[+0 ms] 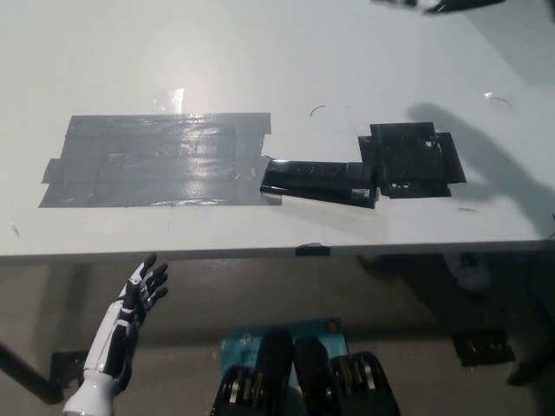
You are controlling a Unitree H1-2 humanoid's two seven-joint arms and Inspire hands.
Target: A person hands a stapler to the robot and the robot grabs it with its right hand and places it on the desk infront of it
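Black and glossy, the stapler (319,180) is lying flat on the white desk (260,52), well below and to the left of the right hand (438,4), which is showing only as a dark sliver at the top edge of the head view. Whether that hand is spread or closed is not something I can tell from so little of it; it is gripping nothing that shows. One end of the stapler is resting just beside the grey tape patch (156,160) and the other is touching the black tape square (412,159), with the desk's front edge near.

Judging by its look, it is probably a stiff, fairly dense bar with a smooth, somewhat slippery top, unlikely to be fragile. Its long narrow body is offering the best hold across the middle, fingers on the two long sides, since gripping at one end is likely to let it tip or the hinged arm swing open.

No brand, label or writing is readable on it at this distance.

Resting right by the desk edge, the white left hand (130,316) is hanging with fingers spread, holding nothing
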